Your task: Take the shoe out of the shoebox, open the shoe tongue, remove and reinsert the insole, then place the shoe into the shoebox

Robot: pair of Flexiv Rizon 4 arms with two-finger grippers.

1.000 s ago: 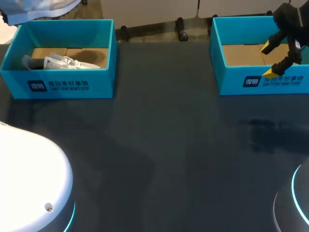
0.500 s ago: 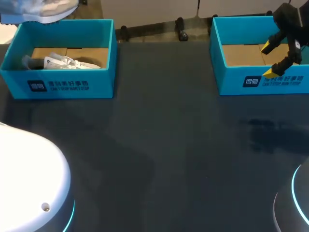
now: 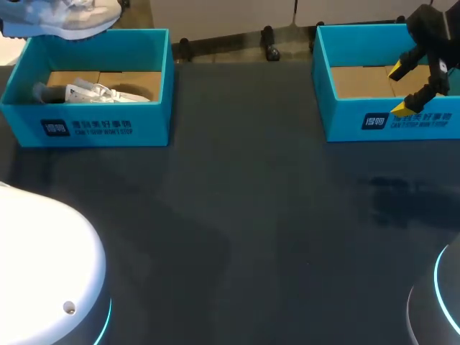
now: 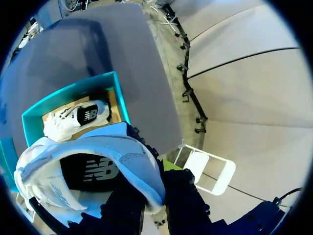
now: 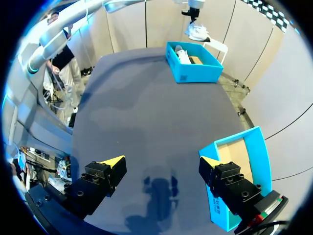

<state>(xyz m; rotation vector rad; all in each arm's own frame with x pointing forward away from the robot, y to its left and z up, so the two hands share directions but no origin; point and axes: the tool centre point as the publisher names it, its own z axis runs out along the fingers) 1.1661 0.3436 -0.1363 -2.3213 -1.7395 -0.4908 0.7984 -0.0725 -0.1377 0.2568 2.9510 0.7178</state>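
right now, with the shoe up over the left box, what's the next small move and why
Probably carry the shoe toward the table's middle and lower it: it hangs clear above its shoebox, and the open right gripper hovers far off.

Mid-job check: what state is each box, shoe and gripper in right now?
left gripper: shut on held shoe
held shoe: raised above left shoebox
second shoe: lying in left shoebox
left shoebox: open
right shoebox: open, nothing visible inside
right gripper: open, over right shoebox
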